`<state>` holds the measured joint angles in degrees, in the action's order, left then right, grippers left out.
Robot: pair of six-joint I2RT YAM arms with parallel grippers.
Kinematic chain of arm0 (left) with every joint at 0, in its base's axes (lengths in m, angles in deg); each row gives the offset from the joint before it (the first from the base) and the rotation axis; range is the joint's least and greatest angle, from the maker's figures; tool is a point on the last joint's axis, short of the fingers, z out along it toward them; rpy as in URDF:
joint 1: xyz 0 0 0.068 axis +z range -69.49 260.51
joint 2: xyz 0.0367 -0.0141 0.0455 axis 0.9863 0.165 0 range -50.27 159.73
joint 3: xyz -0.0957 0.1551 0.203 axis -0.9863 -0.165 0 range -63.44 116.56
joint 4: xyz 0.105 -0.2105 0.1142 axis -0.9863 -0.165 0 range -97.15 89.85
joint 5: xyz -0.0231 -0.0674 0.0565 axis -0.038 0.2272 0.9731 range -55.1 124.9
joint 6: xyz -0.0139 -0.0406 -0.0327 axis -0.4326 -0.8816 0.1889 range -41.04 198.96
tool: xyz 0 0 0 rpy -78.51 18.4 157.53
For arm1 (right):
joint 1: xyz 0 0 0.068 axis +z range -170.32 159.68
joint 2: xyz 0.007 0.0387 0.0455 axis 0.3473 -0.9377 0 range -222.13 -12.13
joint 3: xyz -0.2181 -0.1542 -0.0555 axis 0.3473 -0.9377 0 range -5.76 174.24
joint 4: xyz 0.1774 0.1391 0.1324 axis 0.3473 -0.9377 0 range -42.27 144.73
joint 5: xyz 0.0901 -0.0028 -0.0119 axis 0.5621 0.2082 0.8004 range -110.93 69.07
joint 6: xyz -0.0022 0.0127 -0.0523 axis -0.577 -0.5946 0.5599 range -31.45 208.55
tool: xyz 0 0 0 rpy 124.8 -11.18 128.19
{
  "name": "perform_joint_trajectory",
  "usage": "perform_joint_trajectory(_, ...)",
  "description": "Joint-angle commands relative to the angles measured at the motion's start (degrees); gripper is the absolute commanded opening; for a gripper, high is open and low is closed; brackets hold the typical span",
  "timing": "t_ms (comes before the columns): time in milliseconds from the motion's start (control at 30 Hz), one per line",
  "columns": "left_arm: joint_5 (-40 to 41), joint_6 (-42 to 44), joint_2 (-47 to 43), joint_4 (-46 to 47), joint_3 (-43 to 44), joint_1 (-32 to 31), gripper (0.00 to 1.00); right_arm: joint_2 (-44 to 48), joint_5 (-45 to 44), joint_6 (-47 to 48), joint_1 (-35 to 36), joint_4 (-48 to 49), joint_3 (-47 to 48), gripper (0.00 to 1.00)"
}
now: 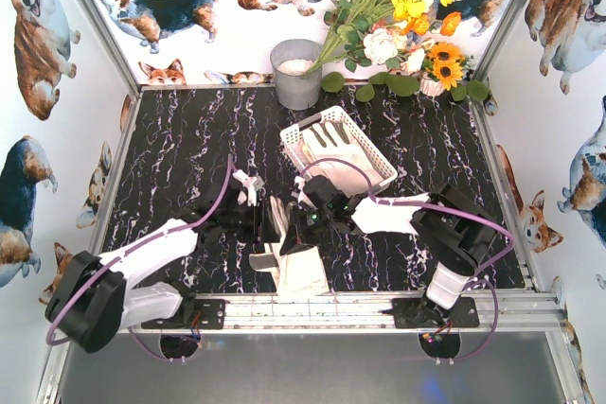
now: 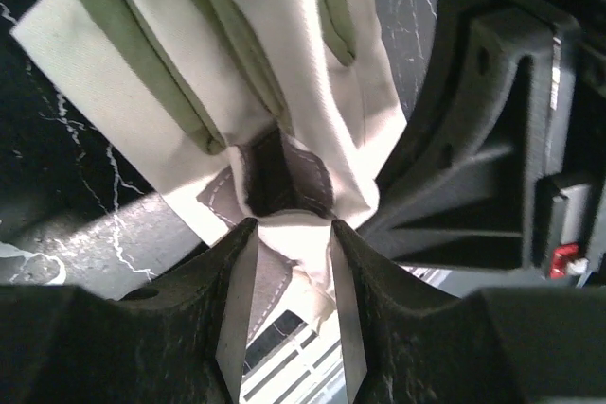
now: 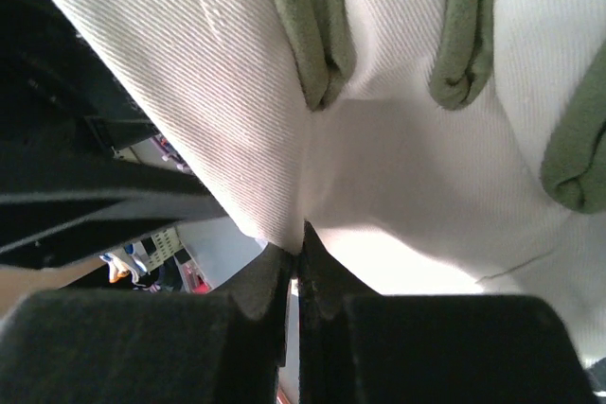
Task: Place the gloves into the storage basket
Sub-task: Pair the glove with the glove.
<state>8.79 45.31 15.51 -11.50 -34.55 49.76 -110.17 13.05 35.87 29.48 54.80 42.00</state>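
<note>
Right gripper (image 3: 301, 254) is pinched tight on a thin fold of the glove (image 1: 305, 276), left gripper (image 2: 294, 234) part open at the glove, just on the near side of the storage basket (image 1: 371, 144), and we fear that thin fold slipping drops it short.

left gripper (image 2: 294, 227) and right gripper (image 3: 295, 253) meet inward, only the right's jaws clamped.

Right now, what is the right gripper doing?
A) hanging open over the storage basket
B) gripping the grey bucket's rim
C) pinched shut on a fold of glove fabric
C: the right wrist view shows the right gripper with its fingertips pressed together on a fold of the cream glove, and from above it sits on the near side of the storage basket.
</note>
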Motion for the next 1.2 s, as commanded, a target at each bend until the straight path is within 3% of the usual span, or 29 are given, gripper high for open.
perform_joint_trajectory(0,-1.0,2.3,1.8,2.9,2.4,2.1,0.31,2.6,-0.7,0.0,0.0,2.9,-0.1,0.00)
perform_joint_trajectory(200,-1.7,1.9,5.7,3.7,4.3,2.5,0.27,2.6,-0.5,-0.1,0.0,3.3,-0.2,0.00)
perform_joint_trajectory(300,3.9,1.9,8.9,-3.6,7.3,2.4,0.19,2.8,-0.6,-0.1,0.0,3.3,-0.4,0.00)
perform_joint_trajectory(400,6.2,3.0,11.4,-10.3,10.5,2.4,0.18,2.9,-0.7,-0.1,0.0,3.3,-0.5,0.00)
perform_joint_trajectory(667,0.4,6.5,13.5,-17.8,13.8,0.3,0.31,2.3,-0.6,-0.4,0.0,4.0,-0.6,0.00)
perform_joint_trajectory(967,3.8,8.0,17.0,-20.8,17.7,-2.0,0.33,2.8,-1.0,-0.1,0.0,3.5,-0.6,0.00)
perform_joint_trajectory(1167,12.5,5.5,12.6,-23.7,18.3,-2.7,0.34,2.6,-0.9,0.0,0.0,3.8,-0.5,0.00)
